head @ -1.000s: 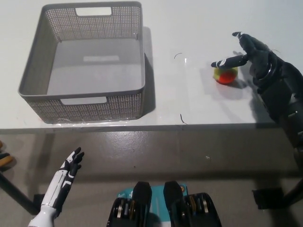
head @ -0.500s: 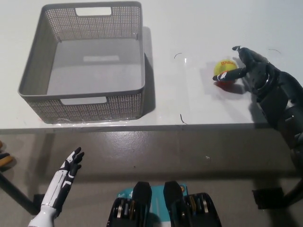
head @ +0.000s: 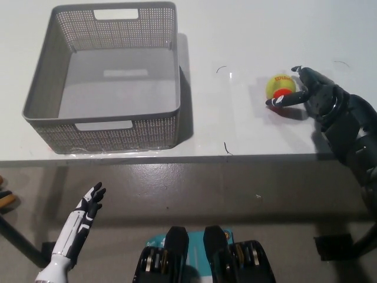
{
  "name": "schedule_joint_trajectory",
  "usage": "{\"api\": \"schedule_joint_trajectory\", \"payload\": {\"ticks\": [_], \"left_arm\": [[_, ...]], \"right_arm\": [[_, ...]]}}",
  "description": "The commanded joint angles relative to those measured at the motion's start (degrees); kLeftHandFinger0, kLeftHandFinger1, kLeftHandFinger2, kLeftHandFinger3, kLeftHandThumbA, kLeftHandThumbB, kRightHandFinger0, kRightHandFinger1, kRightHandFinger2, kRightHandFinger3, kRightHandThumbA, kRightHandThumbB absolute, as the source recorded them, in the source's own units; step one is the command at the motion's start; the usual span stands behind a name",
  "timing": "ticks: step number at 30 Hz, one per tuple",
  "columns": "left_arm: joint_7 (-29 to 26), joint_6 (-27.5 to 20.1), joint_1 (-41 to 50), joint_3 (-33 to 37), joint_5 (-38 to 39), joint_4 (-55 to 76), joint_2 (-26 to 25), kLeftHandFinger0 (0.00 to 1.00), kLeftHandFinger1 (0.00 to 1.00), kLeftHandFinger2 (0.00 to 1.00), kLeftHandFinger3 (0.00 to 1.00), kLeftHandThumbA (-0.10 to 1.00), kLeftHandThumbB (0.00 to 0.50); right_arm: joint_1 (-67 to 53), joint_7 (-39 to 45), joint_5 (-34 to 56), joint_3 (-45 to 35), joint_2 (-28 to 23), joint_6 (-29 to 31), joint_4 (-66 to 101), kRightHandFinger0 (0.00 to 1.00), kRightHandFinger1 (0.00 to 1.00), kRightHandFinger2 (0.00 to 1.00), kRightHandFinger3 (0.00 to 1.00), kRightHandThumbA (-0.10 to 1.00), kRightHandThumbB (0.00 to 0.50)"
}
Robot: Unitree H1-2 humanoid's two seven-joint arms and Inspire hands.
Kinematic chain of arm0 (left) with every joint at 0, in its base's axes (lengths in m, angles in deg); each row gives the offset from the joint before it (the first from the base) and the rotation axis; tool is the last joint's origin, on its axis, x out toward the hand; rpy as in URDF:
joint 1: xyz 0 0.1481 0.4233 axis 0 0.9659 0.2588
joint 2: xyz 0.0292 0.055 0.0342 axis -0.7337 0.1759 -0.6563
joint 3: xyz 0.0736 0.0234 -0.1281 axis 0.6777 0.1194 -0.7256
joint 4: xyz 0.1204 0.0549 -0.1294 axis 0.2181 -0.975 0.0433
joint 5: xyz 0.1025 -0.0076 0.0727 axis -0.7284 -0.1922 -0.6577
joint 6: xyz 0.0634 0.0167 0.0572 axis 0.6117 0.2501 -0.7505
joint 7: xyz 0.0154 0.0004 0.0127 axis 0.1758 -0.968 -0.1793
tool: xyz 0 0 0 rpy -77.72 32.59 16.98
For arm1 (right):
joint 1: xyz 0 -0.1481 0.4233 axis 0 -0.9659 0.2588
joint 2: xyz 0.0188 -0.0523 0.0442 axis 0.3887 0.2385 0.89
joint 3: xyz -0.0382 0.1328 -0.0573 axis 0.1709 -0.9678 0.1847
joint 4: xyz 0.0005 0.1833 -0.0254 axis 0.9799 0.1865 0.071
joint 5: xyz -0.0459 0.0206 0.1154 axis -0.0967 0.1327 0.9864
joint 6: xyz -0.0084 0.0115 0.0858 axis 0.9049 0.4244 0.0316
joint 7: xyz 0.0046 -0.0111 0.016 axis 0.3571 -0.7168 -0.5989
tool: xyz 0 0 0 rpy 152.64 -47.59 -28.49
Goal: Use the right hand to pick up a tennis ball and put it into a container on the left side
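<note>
Right now the black right robot hand (head: 312, 94) sits on the worktop (head: 247, 35) at the far right, its fingers (head: 283, 100) partly spread and curling round the ball (head: 280, 86). One finger runs along the near side of the ball, and another tip shows at its right; they touch or all but touch it, but no firm pinch has formed, and the ball looks to rest on the worktop rather than in the hand. That cupping pose fits the early part of a grasp: the hand comes in from the right so the ball is trapped against the palm before the fingers close.

The basket (head: 103, 127), grey and perforated, stands well apart to the left, open side up with nothing seen in it, placed where a carry across the worktop can end in a simple drop.

The white left robot hand (head: 88, 206) hangs below the worktop edge at lower left, fingers apart and holding nothing, kept clear of the work.

Much is hard to read. The palm side of the right hand is turned away, so real contact with the ball cannot be confirmed. A reddish patch on the ball's lower side is partly covered by the finger. The right arm is cut off by the picture's edge.
</note>
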Motion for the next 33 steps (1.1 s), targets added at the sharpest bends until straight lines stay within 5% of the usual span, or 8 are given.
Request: {"api": "schedule_joint_trajectory", "payload": {"ticks": [1,9,10,12,13,14,17,33], "left_arm": [[0.3,-2.1,-0.8,-0.1,0.0,0.4,-1.0,1.0,1.0,1.0,1.0,1.0,0.249],[0.5,-2.0,-1.3,-0.2,0.2,0.3,-1.0,1.0,1.0,1.0,1.0,1.0,0.247],[0.6,-1.8,-1.5,-0.1,0.4,0.3,-0.9,1.0,1.0,1.0,1.0,1.0,0.247],[0.7,-1.6,-1.7,-0.1,0.4,0.3,-0.8,1.0,1.0,1.0,1.0,1.0,0.254],[0.6,-1.7,-1.9,-0.1,0.3,0.1,-0.8,1.0,1.0,1.0,1.0,1.0,0.255],[0.5,-2.0,-2.1,-0.1,0.2,-0.2,-0.8,1.0,1.0,1.0,1.0,1.0,0.254],[0.7,-2.2,-2.3,-0.2,0.4,-0.4,-1.0,1.0,1.0,1.0,1.0,1.0,0.257],[1.3,-1.6,-1.9,-0.4,1.1,0.4,-1.0,1.0,1.0,1.0,1.0,1.0,0.258]], "right_arm": [[3.0,-1.8,1.7,0.0,-0.4,1.9,0.4,1.0,1.0,1.0,1.0,1.0,0.483],[2.0,-9.8,6.1,-4.2,0.3,7.6,0.6,1.0,1.0,1.0,1.0,0.86,0.408],[1.6,-12.6,7.2,-5.7,0.5,9.3,0.5,0.61,0.62,0.58,0.55,0.7,0.377],[1.3,-15.4,9.6,-8.6,1.2,11.7,0.5,0.07,0.1,0.16,0.19,0.29,0.219],[1.1,-16.2,10.5,-9.7,1.5,12.8,0.4,0.0,0.03,0.16,0.17,-0.05,0.192],[1.0,-16.8,11.0,-10.6,1.7,13.9,0.4,0.0,0.05,0.2,0.2,-0.09,0.185],[0.5,-16.1,12.6,-13.1,2.2,15.1,-0.1,0.0,0.33,0.75,0.7,-0.1,0.138],[0.2,-15.0,19.0,-18.8,2.4,18.8,0.2,0.0,0.33,0.72,0.72,-0.1,0.129]]}}
